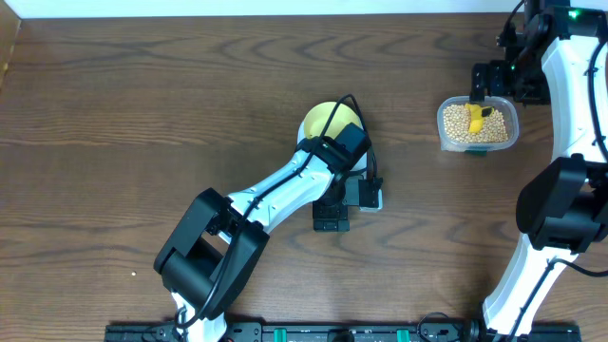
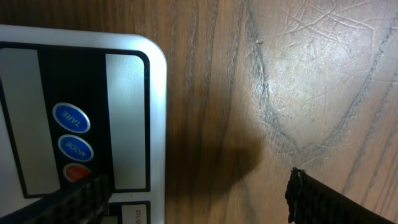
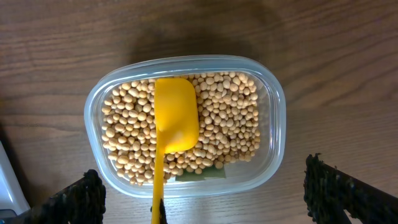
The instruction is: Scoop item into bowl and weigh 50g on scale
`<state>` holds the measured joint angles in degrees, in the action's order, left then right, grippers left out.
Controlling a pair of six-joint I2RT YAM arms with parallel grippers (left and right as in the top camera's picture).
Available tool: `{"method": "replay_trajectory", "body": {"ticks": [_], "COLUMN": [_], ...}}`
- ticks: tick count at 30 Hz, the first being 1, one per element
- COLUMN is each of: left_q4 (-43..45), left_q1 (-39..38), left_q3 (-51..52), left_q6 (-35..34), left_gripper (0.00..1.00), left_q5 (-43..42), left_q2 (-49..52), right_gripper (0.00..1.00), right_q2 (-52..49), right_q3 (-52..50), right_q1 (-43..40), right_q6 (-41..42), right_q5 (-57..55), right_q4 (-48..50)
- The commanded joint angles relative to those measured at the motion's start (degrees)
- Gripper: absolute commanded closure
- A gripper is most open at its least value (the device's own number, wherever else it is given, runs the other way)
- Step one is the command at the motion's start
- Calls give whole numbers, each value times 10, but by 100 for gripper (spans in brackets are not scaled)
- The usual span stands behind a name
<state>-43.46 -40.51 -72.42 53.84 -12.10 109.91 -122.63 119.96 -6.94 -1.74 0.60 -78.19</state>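
My left pincer (image 2: 196, 186) stands open over the button corner of the scale (image 2: 157, 124), and my right pincer (image 3: 202, 183) stands open above the yellow scoop (image 3: 176, 115) lying on soybeans (image 3: 230, 118) in the clear container (image 3: 277, 106).

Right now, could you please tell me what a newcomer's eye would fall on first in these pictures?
The bright yellow scoop lying on the tan beans in the clear tub, toward the table's far right corner, stands out first. Next comes the left arm stretched across the middle, hiding most of the white scale and part of the pale yellow bowl.
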Motion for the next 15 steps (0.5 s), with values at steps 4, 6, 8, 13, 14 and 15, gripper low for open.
{"method": "replay_trajectory", "body": {"ticks": [4,6,8,13,14,15], "left_q4": [-14,-22,-28,-29,-28,-27], "left_q1": [-1,-5,-9,-9,-9,-8], "left_q3": [6,5,5,5,5,5], "left_q6": [10,15,15,19,18,18], "left_gripper": [4,3,2,2,2,2], "left_q5": [-3,-3,-4,-8,-8,-8], "left_q2": [18,17,17,18,19,21], "right_gripper": [1,1,1,1,1,1], "right_q2": [-4,-4,-4,-4,-4,-4], "right_q3": [10,10,10,10,10,10], "right_q1": [2,3,3,3,3,3], "right_q6": [-1,-1,-1,-1,-1,-1], "right_q5": [-3,-3,-3,-3,-3,-3], "right_q4": [0,0,0,0,0,0]}}
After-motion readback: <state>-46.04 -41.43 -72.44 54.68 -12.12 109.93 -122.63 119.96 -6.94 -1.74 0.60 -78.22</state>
